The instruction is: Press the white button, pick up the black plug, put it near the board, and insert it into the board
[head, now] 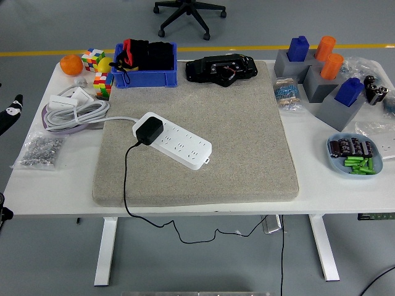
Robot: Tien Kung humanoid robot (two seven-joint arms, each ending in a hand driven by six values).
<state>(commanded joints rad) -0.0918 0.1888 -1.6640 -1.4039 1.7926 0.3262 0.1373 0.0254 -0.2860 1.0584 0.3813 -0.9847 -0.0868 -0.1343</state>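
head view | black plug (149, 130) seated in board (178, 142)

One white power strip (176, 145), one black plug (149, 131), one blue bin (144, 78), one orange (71, 65), two puzzle cubes (94, 58), three grey blocks (340, 110), two blue pegs (349, 91), two orange pegs (331, 65), one blue dish (333, 161), one bag of screws (41, 151), one tan mat (247, 148).

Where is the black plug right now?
In the head view, the black plug sits in the left end of the white power strip on the beige mat, left of centre, its black cable trailing off the table's near edge.
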